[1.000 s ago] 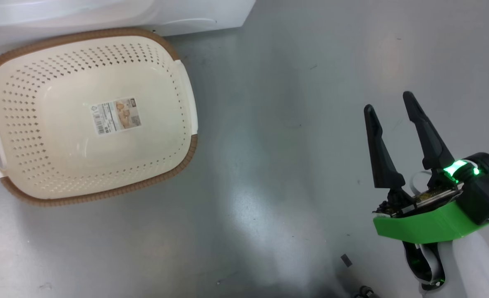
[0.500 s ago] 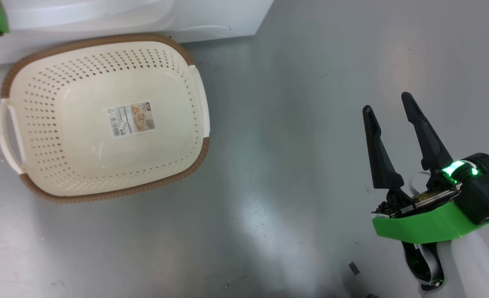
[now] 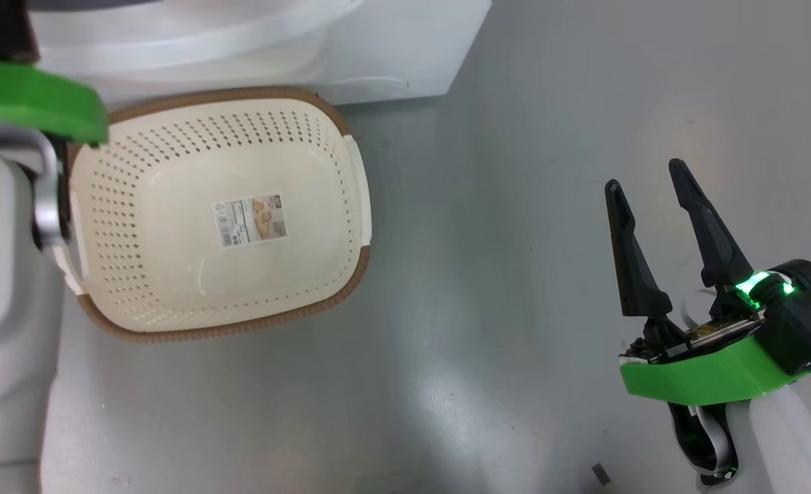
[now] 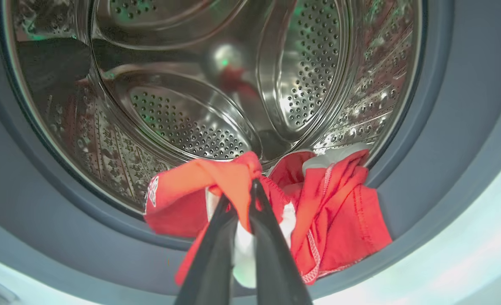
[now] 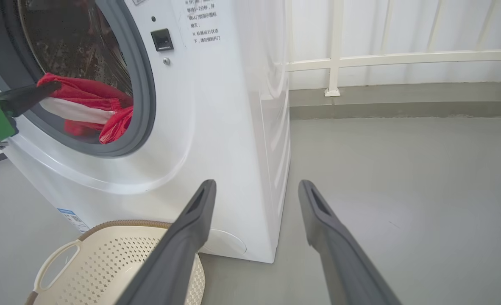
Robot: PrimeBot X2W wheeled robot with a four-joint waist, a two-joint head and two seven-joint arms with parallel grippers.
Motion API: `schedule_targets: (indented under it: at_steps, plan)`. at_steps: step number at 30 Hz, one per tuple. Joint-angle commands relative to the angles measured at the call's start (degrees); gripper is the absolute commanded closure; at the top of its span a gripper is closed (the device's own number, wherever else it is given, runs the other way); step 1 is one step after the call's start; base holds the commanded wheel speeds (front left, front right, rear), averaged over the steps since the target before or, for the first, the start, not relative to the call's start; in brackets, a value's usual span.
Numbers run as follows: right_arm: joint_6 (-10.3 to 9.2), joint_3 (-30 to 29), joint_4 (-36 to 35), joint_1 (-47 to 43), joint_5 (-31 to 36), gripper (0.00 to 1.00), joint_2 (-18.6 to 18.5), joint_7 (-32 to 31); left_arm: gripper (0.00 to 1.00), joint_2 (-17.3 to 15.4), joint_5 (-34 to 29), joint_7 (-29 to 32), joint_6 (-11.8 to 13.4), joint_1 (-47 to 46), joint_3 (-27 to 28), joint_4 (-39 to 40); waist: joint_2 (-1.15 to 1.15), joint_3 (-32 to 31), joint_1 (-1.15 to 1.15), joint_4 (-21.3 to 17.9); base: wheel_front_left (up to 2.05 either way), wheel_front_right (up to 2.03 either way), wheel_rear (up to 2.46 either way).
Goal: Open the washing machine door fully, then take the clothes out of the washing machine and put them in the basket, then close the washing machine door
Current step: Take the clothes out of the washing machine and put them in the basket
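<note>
Red clothes hang at the washing machine opening above the basket.

The right gripper had two long, tapered, matte-black fingers. Behind them sat a bright green plastic bracket, an exposed circuit board, a glowing green ring light on a black wrist housing, a looping flat ribbon cable and a white forearm. The left bracket was the same green, with a pale grey left forearm behind it.

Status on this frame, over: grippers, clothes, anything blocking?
Left gripper shut on the clothes at the washing machine mouth. Right gripper open, idle above floor. Basket holds no clothes yet. Nothing seen blocking.
</note>
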State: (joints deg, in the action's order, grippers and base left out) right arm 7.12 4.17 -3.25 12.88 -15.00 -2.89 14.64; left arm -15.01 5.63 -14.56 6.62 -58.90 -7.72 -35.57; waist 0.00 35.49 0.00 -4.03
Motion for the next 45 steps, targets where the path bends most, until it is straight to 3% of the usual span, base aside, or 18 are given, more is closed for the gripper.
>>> schedule_targets:
  at_steps: [1, 17, 45]
  plan:
    - [0.36, 0.9, -1.2, -1.7, 0.2, 0.0, 0.0, 0.4, 1.0, -2.3, 0.5, -0.4, 0.5, 1.8, 1.2, 2.7, 0.0, -0.9, 0.0, 0.4, 0.0, 0.0, 0.0]
    - [0.36, 0.1, -1.3, -3.5, 0.3, 0.0, 0.0, 0.4, 1.0, -0.9, 1.6, -0.4, 1.7, 20.0, 2.1, 21.3, 0.0, -6.4, 0.0, 1.4, 0.0, 0.0, 0.0]
    - [0.36, -1.1, -1.7, -5.7, 0.2, 0.0, 0.0, 0.4, 1.0, -0.5, 0.6, 1.7, 6.2, 36.5, 0.9, 43.1, 0.0, -13.3, 0.0, 3.2, 0.0, 0.0, 0.0]
